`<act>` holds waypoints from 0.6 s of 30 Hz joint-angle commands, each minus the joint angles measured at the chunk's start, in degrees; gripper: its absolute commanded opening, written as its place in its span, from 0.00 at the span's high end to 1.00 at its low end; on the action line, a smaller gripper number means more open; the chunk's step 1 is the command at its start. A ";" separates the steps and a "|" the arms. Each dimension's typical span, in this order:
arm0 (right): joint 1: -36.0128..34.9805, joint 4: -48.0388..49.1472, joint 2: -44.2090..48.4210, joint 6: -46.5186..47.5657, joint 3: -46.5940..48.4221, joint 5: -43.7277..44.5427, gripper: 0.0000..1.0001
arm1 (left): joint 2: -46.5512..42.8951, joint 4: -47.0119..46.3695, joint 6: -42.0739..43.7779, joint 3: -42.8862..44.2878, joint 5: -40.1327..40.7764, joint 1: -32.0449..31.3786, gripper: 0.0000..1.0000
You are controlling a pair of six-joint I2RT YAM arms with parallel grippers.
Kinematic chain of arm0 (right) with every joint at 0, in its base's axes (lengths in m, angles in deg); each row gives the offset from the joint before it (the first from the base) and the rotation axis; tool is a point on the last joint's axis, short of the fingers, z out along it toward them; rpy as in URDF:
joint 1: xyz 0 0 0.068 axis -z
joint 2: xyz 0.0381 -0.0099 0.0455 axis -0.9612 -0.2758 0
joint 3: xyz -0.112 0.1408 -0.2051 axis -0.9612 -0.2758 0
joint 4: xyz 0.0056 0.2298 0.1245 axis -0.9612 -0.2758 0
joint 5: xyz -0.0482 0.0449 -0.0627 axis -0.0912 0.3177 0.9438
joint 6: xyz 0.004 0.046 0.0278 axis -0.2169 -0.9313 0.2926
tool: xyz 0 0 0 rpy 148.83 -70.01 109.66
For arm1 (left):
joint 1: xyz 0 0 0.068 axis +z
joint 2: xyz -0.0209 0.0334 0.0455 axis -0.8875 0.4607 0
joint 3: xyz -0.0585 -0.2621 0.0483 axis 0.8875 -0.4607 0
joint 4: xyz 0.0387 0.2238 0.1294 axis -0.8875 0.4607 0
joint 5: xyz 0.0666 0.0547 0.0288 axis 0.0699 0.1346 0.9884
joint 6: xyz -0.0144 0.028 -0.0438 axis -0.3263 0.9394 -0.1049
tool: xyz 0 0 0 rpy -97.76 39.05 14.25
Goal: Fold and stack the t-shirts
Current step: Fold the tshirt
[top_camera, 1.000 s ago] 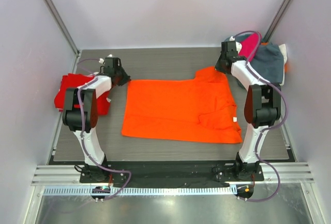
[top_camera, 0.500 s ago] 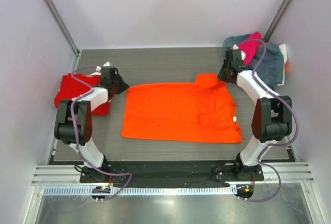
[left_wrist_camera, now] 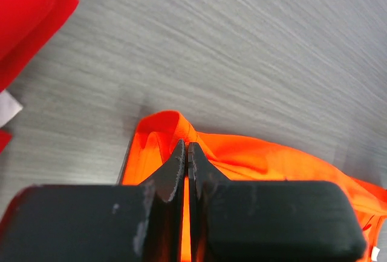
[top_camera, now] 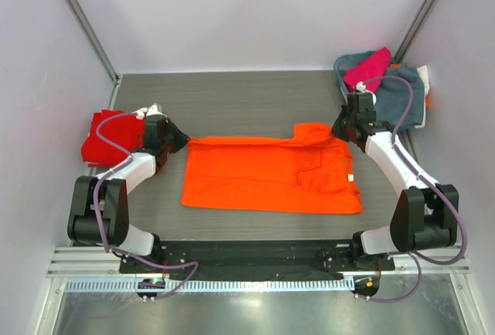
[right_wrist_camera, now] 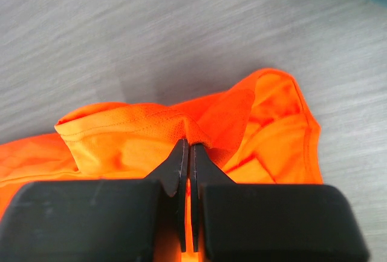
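Observation:
The bright orange t-shirt (top_camera: pixel 271 176) lies spread across the middle of the table. My left gripper (top_camera: pixel 179 140) is shut on its far left corner, seen as pinched orange fabric (left_wrist_camera: pixel 181 130) in the left wrist view. My right gripper (top_camera: pixel 342 127) is shut on its far right edge near the collar, with fabric (right_wrist_camera: pixel 181 123) bunched at the fingertips. Both hold the far edge lifted and drawn toward the near side. A folded red t-shirt (top_camera: pixel 104 138) lies at the left edge. A magenta t-shirt (top_camera: pixel 368 67) lies on a pile at the back right.
A grey-blue garment (top_camera: pixel 398 91) with a white piece lies under the magenta one in the back right corner. The enclosure walls (top_camera: pixel 46 80) close in left, right and back. A red fabric edge (left_wrist_camera: pixel 30 14) shows in the left wrist view.
Both grippers have moved toward the near side, pulling the orange shirt's far edge with them; the shirt looks shorter front to back.

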 commanded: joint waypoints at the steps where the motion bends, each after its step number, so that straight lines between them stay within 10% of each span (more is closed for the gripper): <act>1: 0.00 0.74 4.59 -0.65 -3.13 -1.94 0.99 | -2.94 -4.78 0.56 -1.93 0.19 -0.06 1.00; 12: 0.00 3.45 17.85 -7.33 -20.51 -3.79 0.94 | -4.88 -6.71 -2.69 -9.84 -0.69 -0.06 0.98; 18: -0.26 10.05 35.07 -13.57 -34.68 -1.42 0.43 | -7.07 -5.91 -5.15 -13.53 -0.86 -0.24 0.66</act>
